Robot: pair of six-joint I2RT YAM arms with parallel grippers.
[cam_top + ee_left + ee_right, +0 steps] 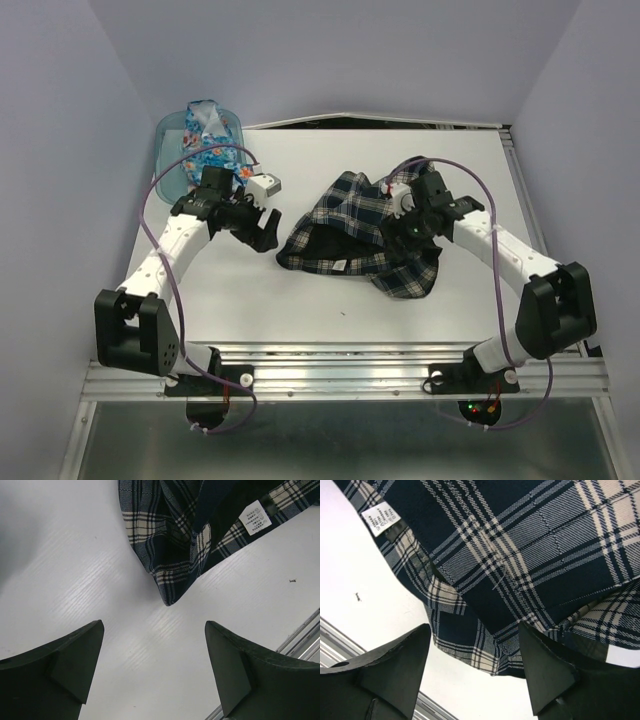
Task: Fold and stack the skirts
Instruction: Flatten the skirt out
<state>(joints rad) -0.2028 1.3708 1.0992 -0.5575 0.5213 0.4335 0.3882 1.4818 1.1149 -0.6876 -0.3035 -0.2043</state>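
Observation:
The navy-and-white plaid skirt (350,235) lies rumpled in the middle of the white table. It also shows in the left wrist view (175,545) and in the right wrist view (520,555), with its white label (379,520). The blue flowered skirt (208,140) sits in the teal bin. My left gripper (268,232) is open and empty, just left of the plaid skirt's left corner. My right gripper (400,240) is open and empty, hovering over the skirt's right part.
The translucent teal bin (170,172) stands at the table's back left corner. A metal rail (350,375) runs along the near edge. Walls close the table on the left, back and right.

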